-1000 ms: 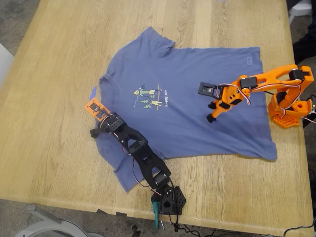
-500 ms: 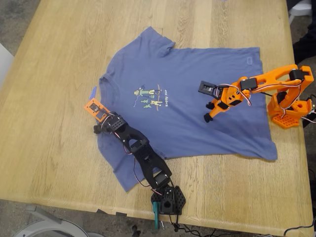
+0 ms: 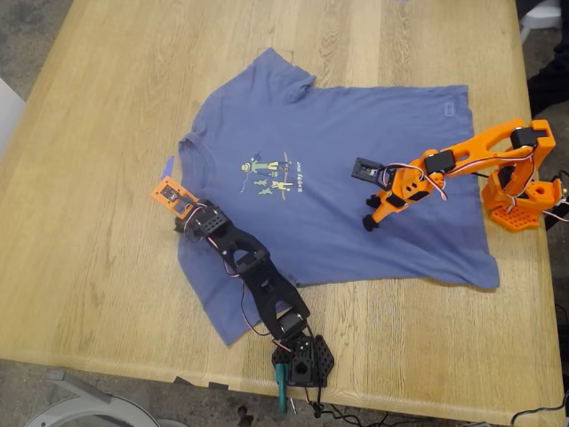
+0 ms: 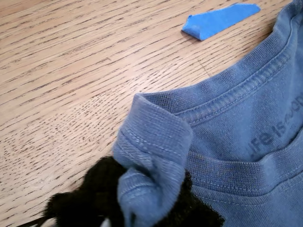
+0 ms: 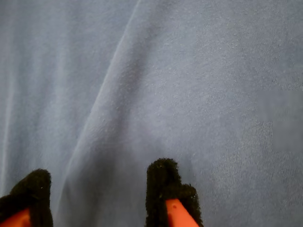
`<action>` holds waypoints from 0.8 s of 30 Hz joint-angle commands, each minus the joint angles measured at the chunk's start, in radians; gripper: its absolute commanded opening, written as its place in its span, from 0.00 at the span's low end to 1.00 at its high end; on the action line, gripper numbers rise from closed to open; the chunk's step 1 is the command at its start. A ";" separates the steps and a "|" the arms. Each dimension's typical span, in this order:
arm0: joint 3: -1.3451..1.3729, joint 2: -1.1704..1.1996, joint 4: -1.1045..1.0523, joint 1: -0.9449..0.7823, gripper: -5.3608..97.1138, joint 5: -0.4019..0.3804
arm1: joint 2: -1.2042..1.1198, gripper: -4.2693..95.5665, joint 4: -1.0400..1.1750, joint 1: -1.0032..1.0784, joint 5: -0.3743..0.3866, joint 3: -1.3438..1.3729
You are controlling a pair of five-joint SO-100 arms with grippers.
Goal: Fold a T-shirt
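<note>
The slate-blue T-shirt (image 3: 338, 142) lies spread flat on the wooden table, print side up, with its ribbed neck toward the exterior view's left. My first gripper (image 3: 183, 222), on the black arm, sits at the shirt's neck edge. In the first wrist view the collar fabric (image 4: 151, 142) is bunched and folded up between its black pads (image 4: 90, 189), so it is shut on the T-shirt (image 4: 246, 118). My second gripper (image 3: 369, 222), on the orange arm, hovers low over the shirt's middle. It is open, and its black-tipped fingers (image 5: 163, 182) stand apart over bare fabric (image 5: 189, 71).
A small blue tape scrap (image 3: 166, 166) lies on the table (image 3: 107, 89) just beyond the collar, also seen in the first wrist view (image 4: 218, 19). The orange arm's base (image 3: 520, 200) stands at the exterior view's right, the black arm's base (image 3: 302, 360) at the near edge.
The orange arm has reached further toward the exterior view's left and lowered over the shirt. The black gripper has shifted slightly inward over the collar edge.
</note>
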 commanded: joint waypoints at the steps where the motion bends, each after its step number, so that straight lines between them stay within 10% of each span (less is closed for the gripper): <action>1: 0.015 -0.014 0.002 0.115 0.09 -0.029 | -0.006 0.36 -0.021 -0.011 0.002 -0.064; 14: 0.044 0.002 -0.009 0.150 0.05 -0.038 | -0.080 0.35 -0.118 0.008 -0.005 -0.029; 24: 0.061 0.063 0.018 0.150 0.05 -0.038 | -0.137 0.33 -0.172 -0.077 0.133 0.035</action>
